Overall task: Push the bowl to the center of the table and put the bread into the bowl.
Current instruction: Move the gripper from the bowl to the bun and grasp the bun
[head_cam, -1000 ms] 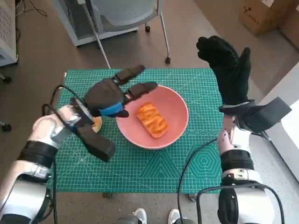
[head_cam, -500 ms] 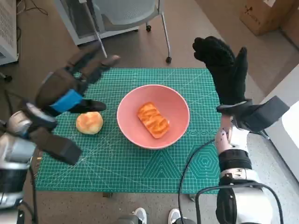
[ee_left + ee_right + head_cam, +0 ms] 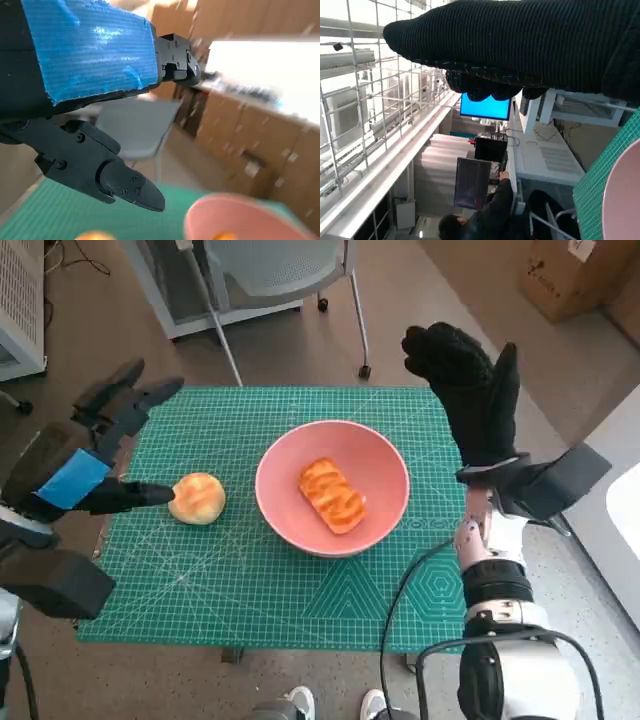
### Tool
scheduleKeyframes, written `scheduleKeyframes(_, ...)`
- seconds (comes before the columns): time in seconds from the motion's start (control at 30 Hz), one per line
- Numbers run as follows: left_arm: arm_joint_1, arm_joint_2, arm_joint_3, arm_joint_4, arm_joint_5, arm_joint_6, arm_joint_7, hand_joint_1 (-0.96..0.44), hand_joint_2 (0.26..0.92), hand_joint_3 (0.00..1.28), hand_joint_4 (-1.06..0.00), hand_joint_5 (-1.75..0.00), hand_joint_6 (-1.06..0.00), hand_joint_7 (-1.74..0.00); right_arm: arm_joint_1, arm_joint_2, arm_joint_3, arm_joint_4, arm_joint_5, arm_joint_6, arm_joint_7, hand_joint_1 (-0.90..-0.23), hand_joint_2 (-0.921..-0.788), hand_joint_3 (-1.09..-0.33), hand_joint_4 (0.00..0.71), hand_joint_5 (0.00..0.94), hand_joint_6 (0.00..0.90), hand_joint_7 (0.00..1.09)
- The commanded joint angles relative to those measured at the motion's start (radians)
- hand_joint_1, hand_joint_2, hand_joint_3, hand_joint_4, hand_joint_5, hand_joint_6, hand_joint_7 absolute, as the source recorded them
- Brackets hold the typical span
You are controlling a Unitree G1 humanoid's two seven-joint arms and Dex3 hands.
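Observation:
A pink bowl (image 3: 375,515) sits near the middle of the green cutting mat (image 3: 300,590), with a glazed oblong piece of bread (image 3: 330,495) lying inside it. A round bun (image 3: 197,498) rests on the mat just left of the bowl. My left hand (image 3: 75,455) hovers at the mat's left edge, fingers spread and holding nothing, a fingertip close to the bun. My right hand (image 3: 465,390) is raised above the mat's far right corner, fingers apart and empty. The left wrist view shows the bowl's rim (image 3: 230,215) beyond the black fingers (image 3: 125,185).
A grey office chair (image 3: 270,280) stands behind the table. A cardboard box (image 3: 575,275) sits on the floor at the far right. A cable (image 3: 400,590) hangs across the mat's right front. A seated person (image 3: 485,215) shows in the right wrist view.
My left hand has drawn back from the bowl to the mat's left edge, uncovering the bun. The right hand stayed raised. The camera shifted slightly.

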Motion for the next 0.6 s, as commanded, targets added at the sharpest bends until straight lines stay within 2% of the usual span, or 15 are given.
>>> scheduleKeyframes(0.03, 0.029, 0.002, -0.004, -0.025, 0.004, 0.051, -0.043, -0.46, 0.722, 0.0, -0.1, 0.0, -0.1, -0.37, -0.004, 0.005, -0.001, 0.019, -0.001, 0.02, 0.011, -0.569, -0.921, -0.614, 0.356, 0.002, 0.511, 0.01)
scheduleKeyframes(0.3, 0.028, -0.008, -0.057, 0.036, 0.03, 0.116, -0.101, -0.4, 0.714, 0.0, -0.09, 0.0, -0.18, -0.19, 0.0, -0.001, 0.0, 0.015, -0.004, 0.015, 0.013, -0.578, -0.921, -0.608, 0.362, 0.004, 0.512, 0.01)
scheduleKeyframes(0.6, -0.023, -0.042, -0.152, 0.127, 0.096, 0.201, -0.122, -0.32, 0.721, 0.0, -0.07, 0.0, -0.21, -0.09, 0.009, -0.01, 0.003, 0.007, -0.016, 0.005, 0.003, -0.577, -0.921, -0.608, 0.364, 0.003, 0.513, 0.01)
